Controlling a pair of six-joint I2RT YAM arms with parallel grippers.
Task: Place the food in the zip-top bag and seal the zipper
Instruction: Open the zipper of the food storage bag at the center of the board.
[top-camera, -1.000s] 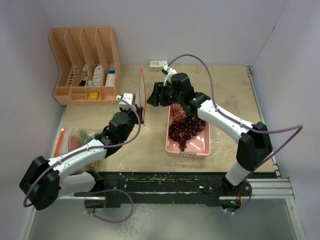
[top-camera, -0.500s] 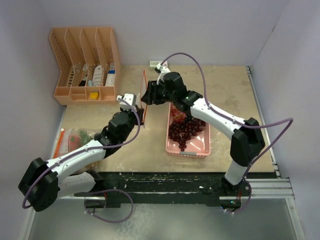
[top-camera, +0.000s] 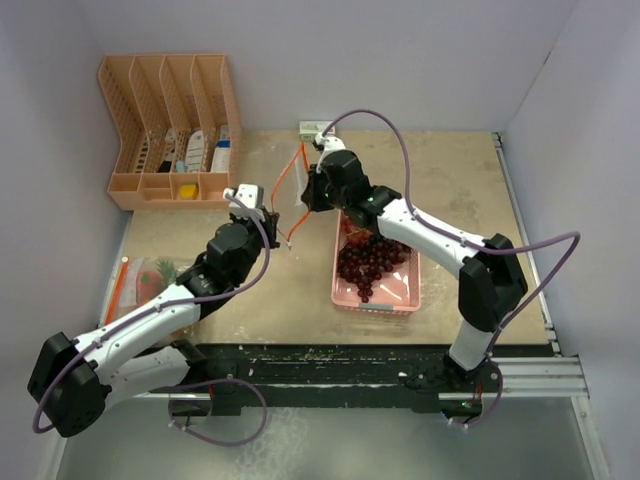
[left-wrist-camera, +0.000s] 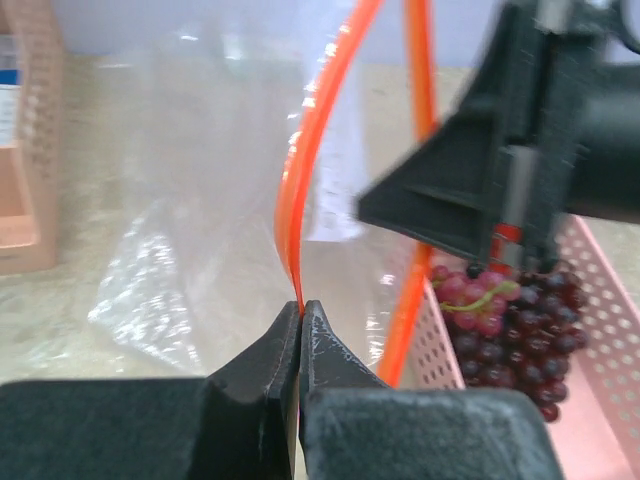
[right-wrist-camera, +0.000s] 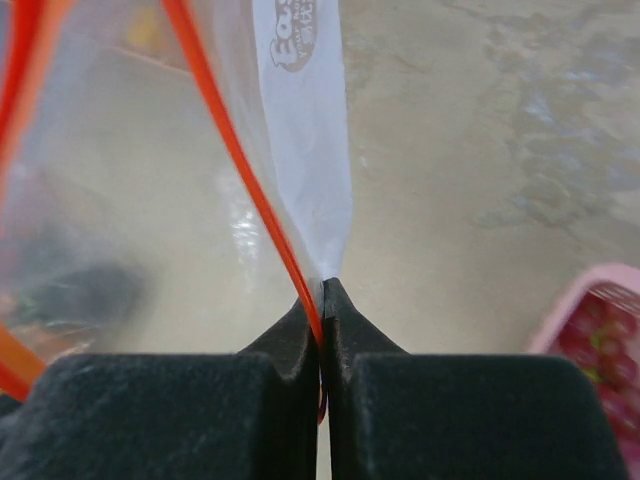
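Note:
A clear zip-top bag (top-camera: 288, 200) with an orange zipper (left-wrist-camera: 318, 110) hangs upright between my two grippers. My left gripper (left-wrist-camera: 300, 306) is shut on the bag's near zipper strip, and in the top view the left gripper (top-camera: 271, 218) sits at the bag's left. My right gripper (right-wrist-camera: 323, 284) is shut on the opposite strip (right-wrist-camera: 225, 130), at the bag's right (top-camera: 306, 192). The mouth gapes between the strips. Dark purple grapes (top-camera: 372, 258) fill a pink tray (top-camera: 345, 293). More toy fruit (top-camera: 155, 276), orange and pink with green leaves, lies at the table's left edge.
An orange slotted organiser (top-camera: 170, 120) with small items stands at the back left. A small white box (top-camera: 316, 128) sits against the back wall. The pink tray (left-wrist-camera: 600, 300) lies just right of the bag, under my right arm.
My right gripper shut on the bag's far zipper strip. The two strips, flat together before, now stand apart. My left gripper kept its hold.

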